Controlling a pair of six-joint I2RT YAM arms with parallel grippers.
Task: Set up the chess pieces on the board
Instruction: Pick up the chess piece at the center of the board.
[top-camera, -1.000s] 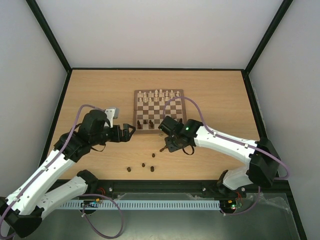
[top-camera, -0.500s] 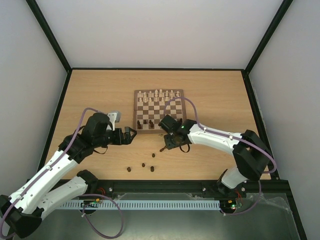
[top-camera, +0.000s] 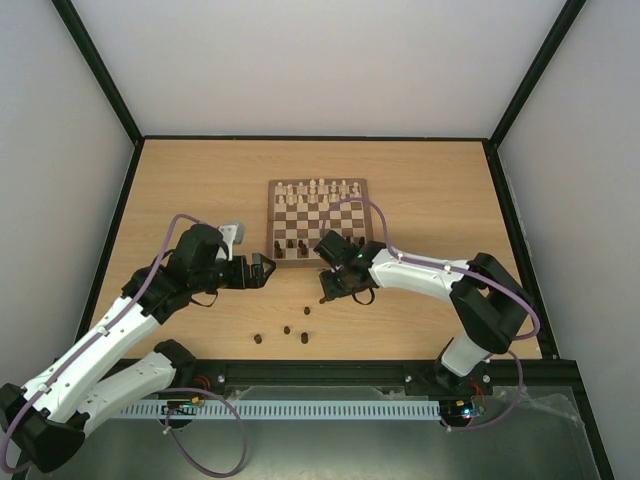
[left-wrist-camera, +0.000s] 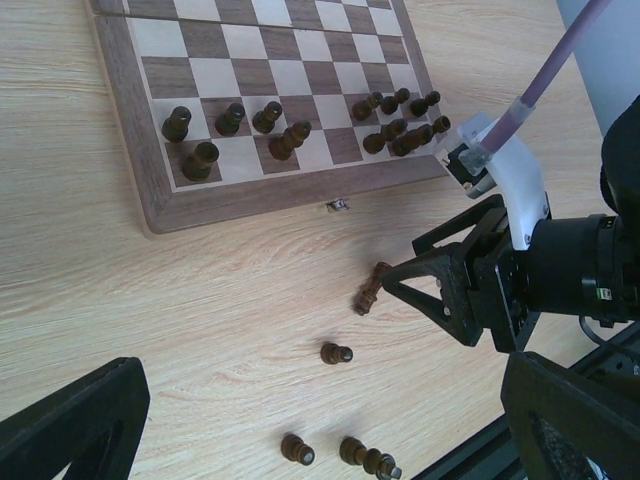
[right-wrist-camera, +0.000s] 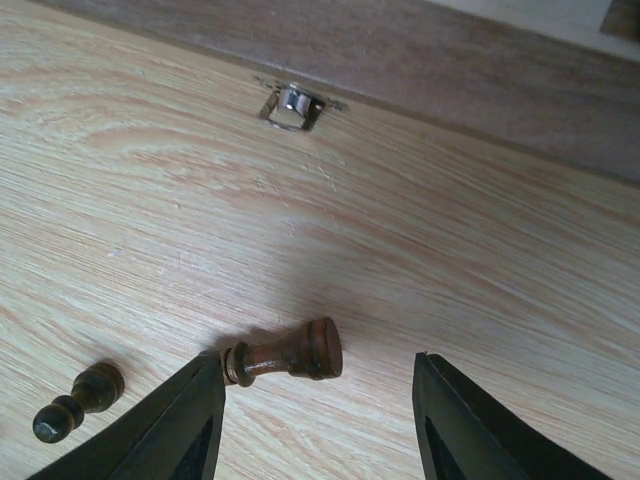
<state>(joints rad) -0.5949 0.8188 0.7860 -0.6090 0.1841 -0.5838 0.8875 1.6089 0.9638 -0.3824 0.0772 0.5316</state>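
The right claw (right-wrist-camera: 320, 385) is open around a small dark brown wooden chess piece (right-wrist-camera: 285, 355) lying flat on the light wooden table (top-camera: 430, 190), near the checkered wooden board (left-wrist-camera: 260, 205), and the left claw (top-camera: 264, 268) is wide open, holding nothing.

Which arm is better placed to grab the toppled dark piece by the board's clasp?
Right: the right tool straddles the piece, open on both sides. The left tool hangs beside the board.
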